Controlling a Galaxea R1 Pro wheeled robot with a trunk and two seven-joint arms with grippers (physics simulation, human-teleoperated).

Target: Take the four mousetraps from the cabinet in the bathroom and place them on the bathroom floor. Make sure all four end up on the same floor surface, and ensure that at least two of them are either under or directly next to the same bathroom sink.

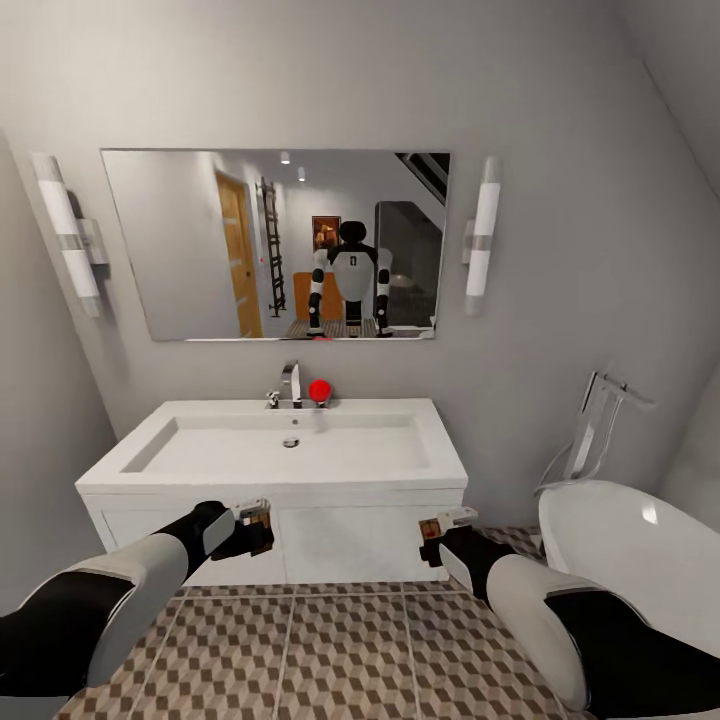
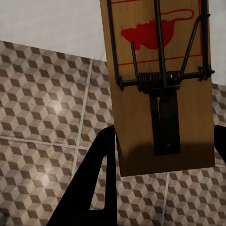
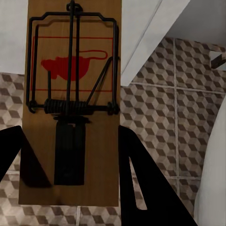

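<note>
Left hand [image 1: 262, 522]: fingers clamped on one mousetrap, held low in front of the vanity's left door, above the floor tiles.
Left mousetrap [image 2: 160, 84]: tan board gripped by its plain end between the dark fingers [image 2: 101, 183]; wire spring and red mouse mark face the left wrist camera, tiled floor beneath it.
Right hand [image 1: 440, 528]: likewise closed on a second mousetrap, held in front of the vanity's right door, near the bathtub's rim.
Right mousetrap [image 3: 70, 101]: board pinched at its lower end, spring side to the right wrist camera; the vanity's white corner and patterned tiles lie behind it.
Bathroom floor [image 1: 340, 640]: cube-patterned tiles run from the robot up to the vanity's foot; no trap lies on the stretch in view.
Sink [image 1: 290, 445]: white basin on the two-door vanity straight ahead, tap at its back edge, a red ball [image 1: 319, 391] beside the tap.
Bathtub [image 1: 625, 545]: white, just right of the vanity.
Progress: two traps are carried to the sink, neither set down yet. By my judgement, lowering both at the vanity's foot would satisfy the sink condition; the other two traps and the cabinet cannot be accounted for from here.
</note>
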